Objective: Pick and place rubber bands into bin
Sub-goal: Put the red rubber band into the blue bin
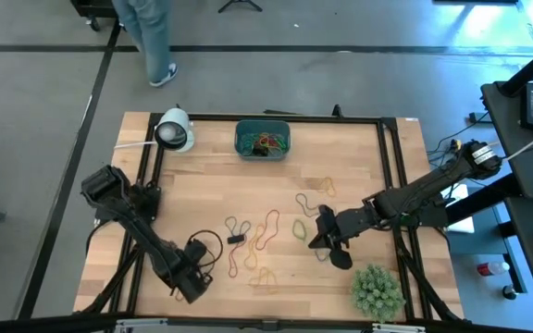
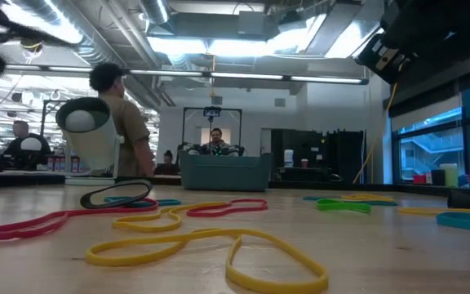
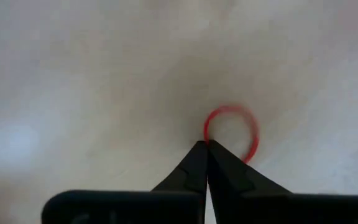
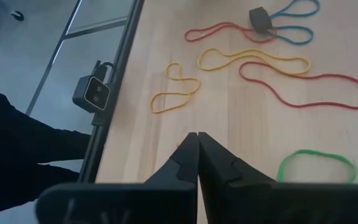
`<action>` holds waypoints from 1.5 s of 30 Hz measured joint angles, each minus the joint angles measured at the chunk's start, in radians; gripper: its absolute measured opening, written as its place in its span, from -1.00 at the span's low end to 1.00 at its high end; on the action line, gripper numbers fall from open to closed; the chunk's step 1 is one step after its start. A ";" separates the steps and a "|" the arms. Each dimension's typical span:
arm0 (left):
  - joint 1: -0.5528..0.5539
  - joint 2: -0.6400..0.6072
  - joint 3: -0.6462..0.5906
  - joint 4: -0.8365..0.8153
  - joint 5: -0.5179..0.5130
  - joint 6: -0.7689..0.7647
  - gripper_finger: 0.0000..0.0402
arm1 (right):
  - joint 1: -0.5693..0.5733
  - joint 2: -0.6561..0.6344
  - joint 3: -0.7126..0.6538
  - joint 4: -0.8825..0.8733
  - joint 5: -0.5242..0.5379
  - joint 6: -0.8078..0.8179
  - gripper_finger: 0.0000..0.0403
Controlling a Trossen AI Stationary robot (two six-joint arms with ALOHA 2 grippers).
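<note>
Rubber bands in red, yellow, orange, green and blue lie loose on the wooden table (image 1: pixel 359 166), most of them in its middle (image 1: pixel 265 236). The teal bin (image 1: pixel 263 141) stands at the far middle and holds several bands. My left gripper (image 1: pixel 195 275) is near the table's front left, pointing down and shut on a small red rubber band (image 3: pixel 232 130). My right gripper (image 1: pixel 320 242) hovers shut over the near right part, slanting down, with nothing in it. A green band (image 4: pixel 316 165) and a yellow band (image 4: pixel 176 87) lie just beyond its tips (image 4: pixel 197 134). My left gripper pinches the red band at one spot on its loop (image 3: pixel 207 138), right at the free ends of the two fingers. The fingers come from above, pointing down. The rest of the band curls in a small ring beside the tips; whether it lies on the table I cannot tell.
A white roll-like object (image 1: pixel 174 129) stands at the far left corner and a bushy green plant (image 1: pixel 378 289) at the near right. A small dark block (image 4: pixel 261 18) lies among the bands. A black frame (image 1: pixel 387 185) borders the table. A person (image 1: pixel 151 37) stands beyond the far edge.
</note>
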 joint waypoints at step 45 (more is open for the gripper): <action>0.970 -0.368 0.048 0.556 -0.114 1.432 -0.98 | -0.330 -0.001 -0.001 -0.098 -0.034 -0.161 -0.99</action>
